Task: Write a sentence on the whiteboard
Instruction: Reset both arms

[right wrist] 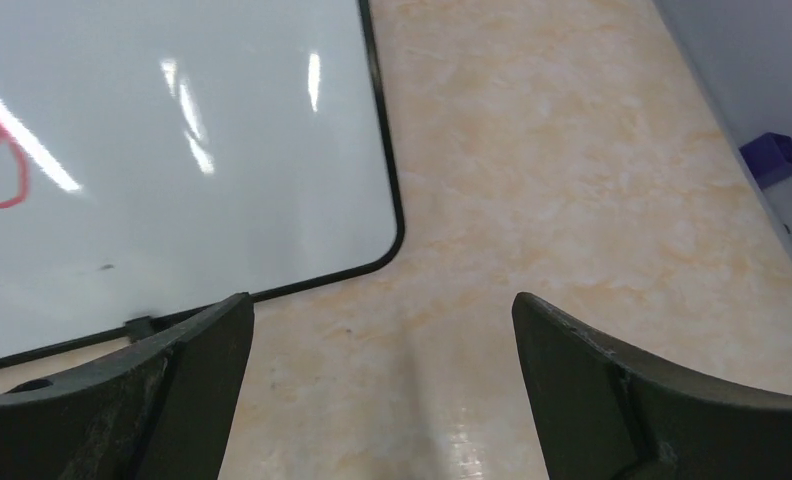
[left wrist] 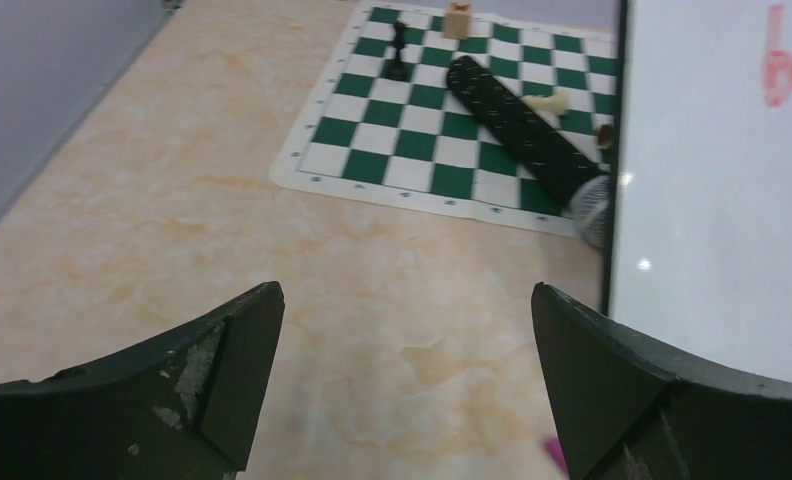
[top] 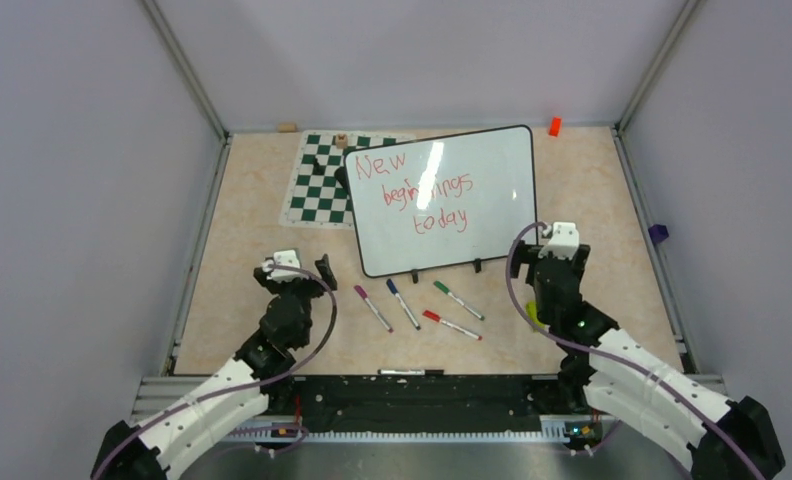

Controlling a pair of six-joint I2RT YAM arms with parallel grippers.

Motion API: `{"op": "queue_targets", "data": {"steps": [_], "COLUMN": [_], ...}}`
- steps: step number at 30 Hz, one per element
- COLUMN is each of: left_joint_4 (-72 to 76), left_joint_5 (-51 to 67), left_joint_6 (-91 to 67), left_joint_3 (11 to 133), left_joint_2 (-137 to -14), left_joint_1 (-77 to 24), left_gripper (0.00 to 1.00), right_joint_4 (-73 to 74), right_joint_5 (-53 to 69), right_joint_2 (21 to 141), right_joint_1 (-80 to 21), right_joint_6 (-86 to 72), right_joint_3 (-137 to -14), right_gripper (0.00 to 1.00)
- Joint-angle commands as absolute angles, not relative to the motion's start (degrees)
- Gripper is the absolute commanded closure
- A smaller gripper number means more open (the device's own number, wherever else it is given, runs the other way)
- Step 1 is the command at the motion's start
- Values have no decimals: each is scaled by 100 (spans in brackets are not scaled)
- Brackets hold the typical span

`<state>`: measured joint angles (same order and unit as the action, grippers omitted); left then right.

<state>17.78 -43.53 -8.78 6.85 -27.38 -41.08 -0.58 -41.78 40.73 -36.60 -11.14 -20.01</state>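
The whiteboard [top: 492, 225] stands tilted at the table's middle on two small black feet. The red sentence [top: 422, 190] on it reads "New beginnings today" in three lines. The board's left edge shows in the left wrist view [left wrist: 712, 200] and its lower right corner in the right wrist view [right wrist: 172, 120]. My left gripper [top: 302, 266] is open and empty, left of the board's lower left corner. My right gripper [top: 550, 240] is open and empty, just right of the board's lower right corner.
Several markers lie in front of the board: purple [top: 373, 308], blue [top: 403, 304], green [top: 458, 300], red [top: 451, 325]. A green-and-white chessboard mat [top: 317, 190] with pieces and a black cylinder [left wrist: 522, 125] lies behind left. An orange cap [top: 554, 126] and a purple block [top: 658, 234] lie by the walls.
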Motion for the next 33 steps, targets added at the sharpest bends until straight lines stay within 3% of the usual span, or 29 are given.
{"op": "queue_targets", "data": {"steps": [1, 7, 11, 15, 18, 24, 33], "left_joint_4": [3574, 4557, 5165, 6773, 6661, 8357, 5929], "left_joint_5": [-4181, -2710, -2861, -2205, -2077, -1884, -725], "left_joint_6": [-157, -695, -477, 108, 363, 330, -288], "left_joint_3": [428, 361, 350, 295, 769, 718, 1811], "left_joint_2": [-3224, -4131, -5172, -6500, -7079, -8557, -8424], "left_joint_1": [-3122, -1372, -1111, -984, -984, -567, 243], "left_gripper": [1, 4, 4, 10, 13, 9, 7], "right_joint_4": [-1810, -2820, -3856, -5300, -6003, -7464, -7077], "right_joint_5": [-3600, -2561, -2515, -2578, -2586, -1873, -1524], "right_joint_2": [4196, 4512, 5042, 6103, 6768, 8114, 8366], "right_joint_1": [-2748, -1336, -985, -978, -940, -519, -445], "right_joint_6": [-556, -618, -553, -236, -243, -150, -85], "right_joint_3": [-1492, -1002, -726, -535, -672, -678, -1025], "right_gripper": [3, 5, 5, 6, 7, 7, 17]}}
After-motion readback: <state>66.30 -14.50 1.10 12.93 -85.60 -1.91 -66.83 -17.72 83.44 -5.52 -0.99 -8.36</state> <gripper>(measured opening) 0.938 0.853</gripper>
